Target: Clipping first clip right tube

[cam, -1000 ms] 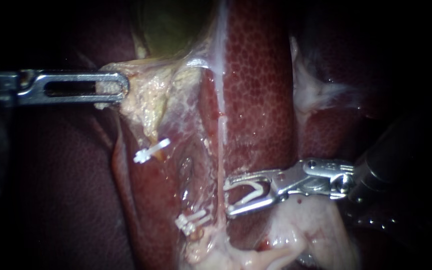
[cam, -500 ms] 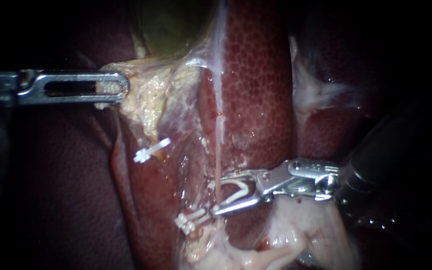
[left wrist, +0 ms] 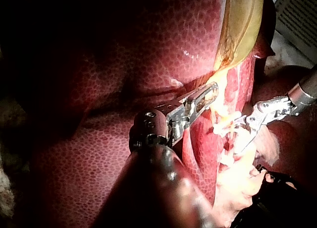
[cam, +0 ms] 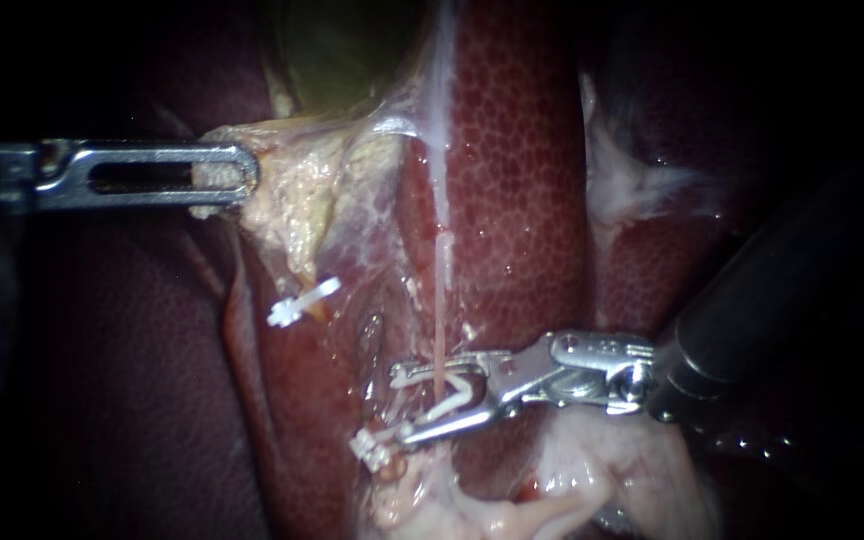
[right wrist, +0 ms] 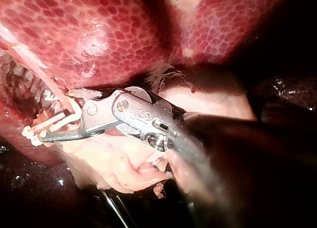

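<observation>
Well left of the right tube point(cam: 439, 300), the left instrument point(cam: 142, 175) has its pincer point(cam: 240, 180) closed on pale tissue point(cam: 292, 200) below the greenish gallbladder point(cam: 342, 50), holding it taut toward the left. Between that grip and the tube sit two closed clips: an upper clip point(cam: 302, 300) well left of the tube and a lower clip point(cam: 382, 443) nearer to it.

The tube itself runs as a thin pale strand down the front of the liver point(cam: 522, 170). The right instrument point(cam: 592, 362) reaches in from the tube's right; its pincer point(cam: 402, 405) stands wide apart, carrying an open white clip point(cam: 442, 385) whose legs straddle the tube, one above and one below the crossing.

To close well, the tube should probably sit deep in the clip's throat, square across it, with both clip ends past the tube's far side. The lower clip lies just beside the pincer's lower tip and looks likely to foul it. Filmy tissue left of the tube could get caught too.
</observation>
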Controlling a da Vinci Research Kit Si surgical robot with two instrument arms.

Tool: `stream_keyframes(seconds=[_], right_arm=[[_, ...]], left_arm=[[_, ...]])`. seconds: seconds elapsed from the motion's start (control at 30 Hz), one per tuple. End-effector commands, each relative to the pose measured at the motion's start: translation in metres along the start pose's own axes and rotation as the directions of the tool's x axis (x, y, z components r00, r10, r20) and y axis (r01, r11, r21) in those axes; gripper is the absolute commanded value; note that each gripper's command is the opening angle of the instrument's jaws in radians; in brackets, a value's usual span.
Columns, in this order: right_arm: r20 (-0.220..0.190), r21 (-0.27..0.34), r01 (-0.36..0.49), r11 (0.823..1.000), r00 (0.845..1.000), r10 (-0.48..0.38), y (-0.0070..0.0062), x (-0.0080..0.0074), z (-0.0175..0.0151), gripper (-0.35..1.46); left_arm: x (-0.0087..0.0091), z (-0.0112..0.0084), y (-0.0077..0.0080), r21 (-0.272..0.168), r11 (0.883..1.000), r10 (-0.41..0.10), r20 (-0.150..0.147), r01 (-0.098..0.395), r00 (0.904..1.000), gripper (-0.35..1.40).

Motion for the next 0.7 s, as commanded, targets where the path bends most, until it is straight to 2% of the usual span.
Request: stream_keyframes(seconds=[0.03, 0.37, 0.7], right_arm=[[0.001, 0.002, 0.001, 1.000, 1.000, -0.001, 0.0000, -0.0001, 0.0000, 0.54], [0.009, 0.026, 0.005, 1.000, 1.000, -0.005, -0.0003, -0.0007, -0.0001, 0.45], [0.010, 0.036, 0.003, 0.999, 1.000, -0.004, -0.0004, -0.0005, -0.0007, 0.25]], left_arm=[[0.0000, 0.0000, 0.0000, 0.000, 1.000, 0.000, 0.000, 0.000, 1.0000, -0.35], [0.0000, 0.0000, 0.0000, 0.000, 1.000, 0.000, 0.000, 0.000, 1.0000, -0.35], [0.0000, 0.0000, 0.0000, 0.000, 1.000, 0.000, 0.000, 0.000, 1.0000, -0.35]])
